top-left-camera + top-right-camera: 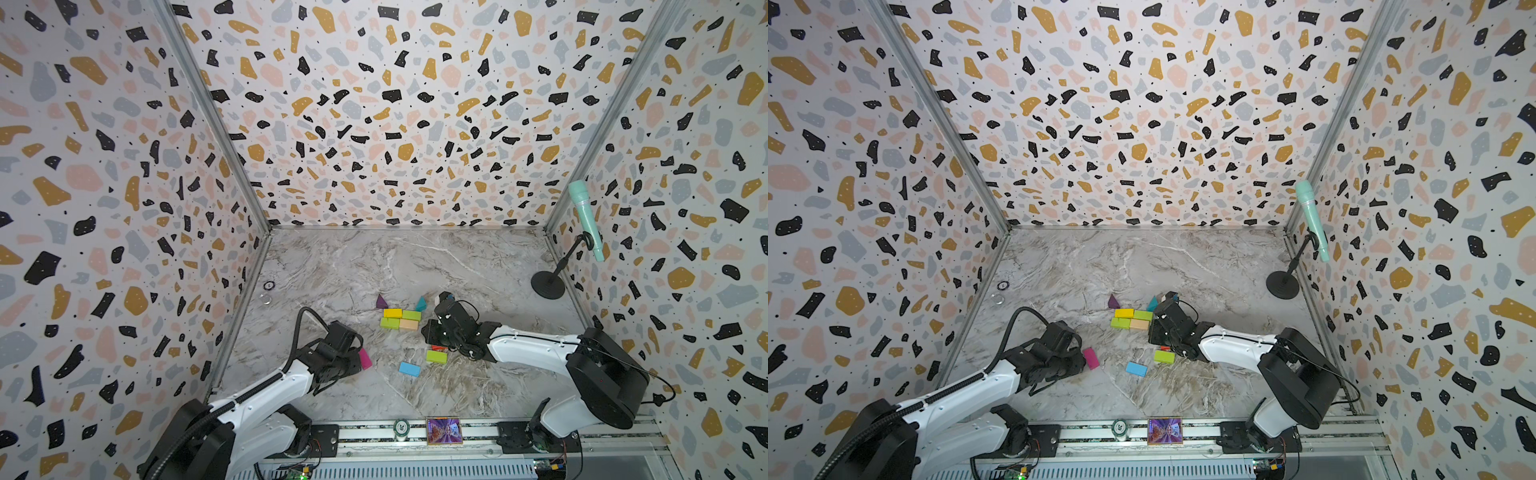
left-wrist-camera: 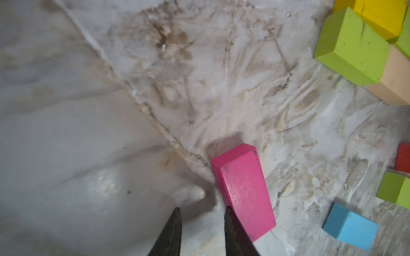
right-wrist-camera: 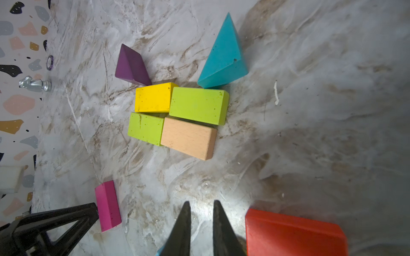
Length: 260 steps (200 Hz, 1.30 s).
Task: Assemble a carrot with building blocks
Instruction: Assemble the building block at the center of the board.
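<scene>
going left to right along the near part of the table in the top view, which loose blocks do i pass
magenta brick → blue brick → lime green brick

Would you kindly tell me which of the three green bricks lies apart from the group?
The loose green brick near the blue brick. The far green brick adjoins the yellow brick; the near green brick adjoins the tan brick.
</scene>
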Each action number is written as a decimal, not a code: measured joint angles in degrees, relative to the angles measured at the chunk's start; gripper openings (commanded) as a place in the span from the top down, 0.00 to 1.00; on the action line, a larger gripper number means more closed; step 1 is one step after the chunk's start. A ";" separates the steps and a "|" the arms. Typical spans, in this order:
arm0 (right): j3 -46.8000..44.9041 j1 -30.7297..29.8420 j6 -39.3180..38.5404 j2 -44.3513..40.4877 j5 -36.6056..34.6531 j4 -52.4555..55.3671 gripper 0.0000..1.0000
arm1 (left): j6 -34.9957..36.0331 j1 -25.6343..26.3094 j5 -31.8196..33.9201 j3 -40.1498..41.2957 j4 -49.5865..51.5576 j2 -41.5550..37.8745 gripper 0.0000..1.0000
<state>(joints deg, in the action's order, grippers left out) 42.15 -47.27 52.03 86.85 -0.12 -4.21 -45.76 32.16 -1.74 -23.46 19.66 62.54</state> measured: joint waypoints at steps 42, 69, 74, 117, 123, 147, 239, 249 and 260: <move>-0.20 1.20 0.61 0.09 0.52 -0.28 0.80 | 2.51 0.04 -4.17 -2.01 -3.65 4.83 0.80; -0.90 1.90 0.81 0.09 0.57 -0.37 0.81 | 3.08 0.17 -7.41 -3.17 -5.73 6.95 0.82; -1.01 1.97 0.83 0.09 0.57 -0.33 0.80 | 3.08 0.20 -8.02 -3.43 -6.23 7.48 0.83; -1.84 2.32 1.03 0.09 0.63 -0.70 0.80 | 2.86 0.42 -12.63 -4.00 -9.40 10.10 0.84; -2.12 2.32 1.05 0.09 0.68 -0.81 0.81 | 2.75 0.46 -13.09 -3.98 -9.53 10.14 0.84; -3.13 2.43 1.42 0.09 0.98 -1.07 0.80 | 1.57 0.79 -14.78 -3.93 -11.28 10.69 0.87; -3.98 2.58 2.49 0.09 2.34 -2.99 0.81 | 0.61 1.46 -13.27 -7.91 -16.06 17.29 0.92; -3.98 2.58 2.67 0.09 2.40 -3.17 0.81 | 0.70 1.79 -12.98 -8.76 -16.46 18.38 0.92; -4.00 2.58 2.86 0.09 2.51 -3.30 0.81 | 0.76 2.23 -12.76 -9.49 -16.79 19.37 0.93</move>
<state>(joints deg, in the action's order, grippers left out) 38.15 -44.69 54.89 86.94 2.39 -7.51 -44.99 34.39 -14.50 -32.95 2.87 81.91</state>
